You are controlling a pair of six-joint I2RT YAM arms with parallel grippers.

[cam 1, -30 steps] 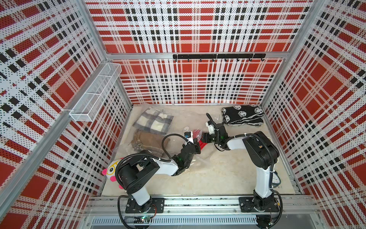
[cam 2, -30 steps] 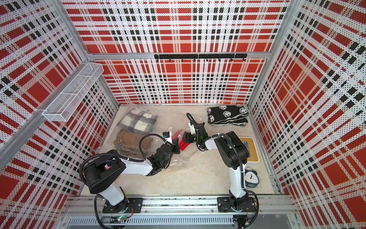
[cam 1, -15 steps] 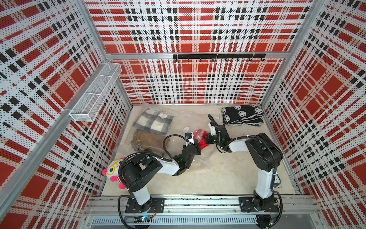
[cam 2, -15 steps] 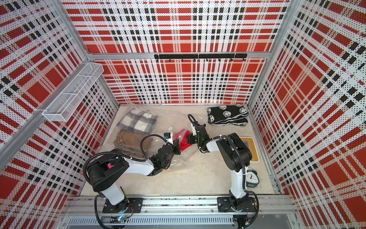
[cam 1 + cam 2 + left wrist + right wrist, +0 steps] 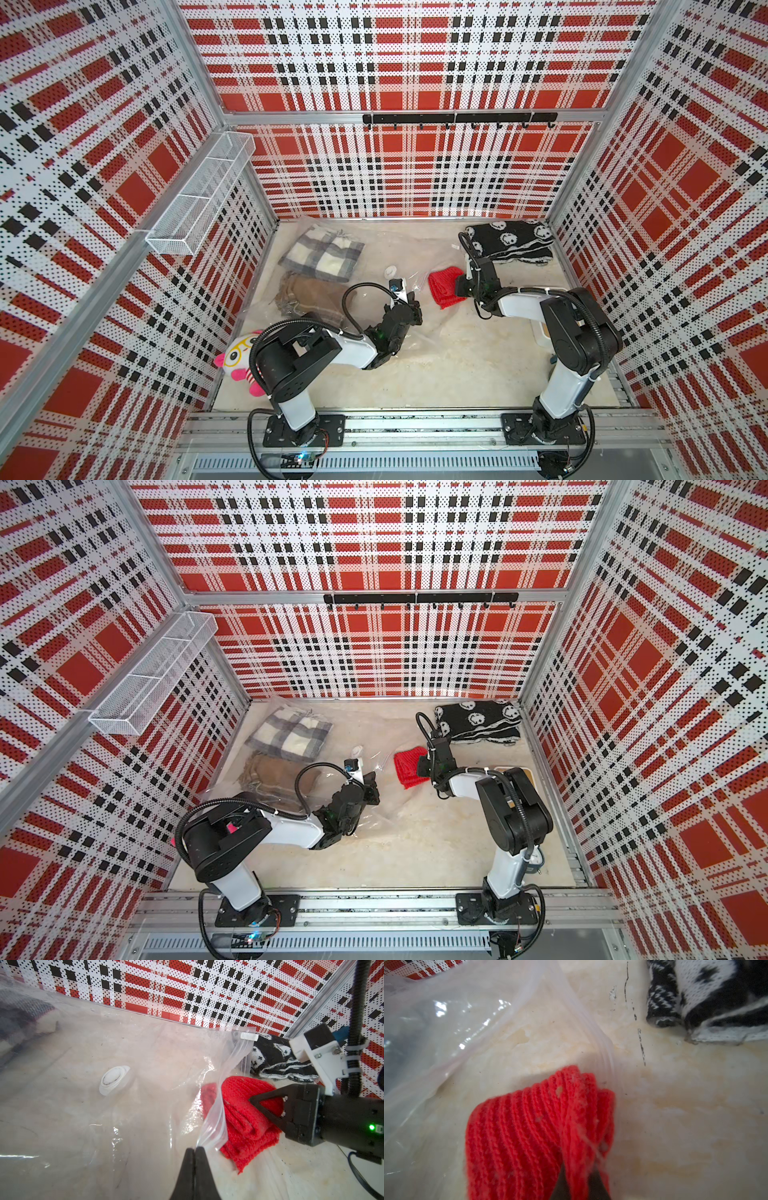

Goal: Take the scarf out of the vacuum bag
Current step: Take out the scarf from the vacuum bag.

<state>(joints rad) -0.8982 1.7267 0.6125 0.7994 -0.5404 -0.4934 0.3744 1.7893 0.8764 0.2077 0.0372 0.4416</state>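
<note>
The vacuum bag (image 5: 374,253) (image 5: 376,796) lies clear and crinkly on the tabletop, with its white valve (image 5: 390,272) (image 5: 113,1080) facing up. The red knitted scarf (image 5: 442,289) (image 5: 409,766) (image 5: 245,1118) sits at the bag's open zip edge, mostly outside it. My right gripper (image 5: 459,286) (image 5: 578,1167) is shut on a fold of the red scarf (image 5: 529,1132). To the left of the scarf, my left gripper (image 5: 411,301) (image 5: 194,1150) is shut, pinching the bag's zip edge (image 5: 209,1136). A grey plaid scarf (image 5: 322,253) and a brown one (image 5: 311,295) lie inside the bag.
A black-and-white patterned scarf (image 5: 511,243) (image 5: 716,997) lies at the back right, just behind my right gripper. A plush toy (image 5: 239,361) sits by the left arm's base. A wire basket (image 5: 199,199) hangs on the left wall and a hook rail (image 5: 457,118) on the back wall.
My right gripper has shut on the red scarf and drawn it to the right, so more of it shows outside the bag. The left gripper has stayed shut on the bag.
</note>
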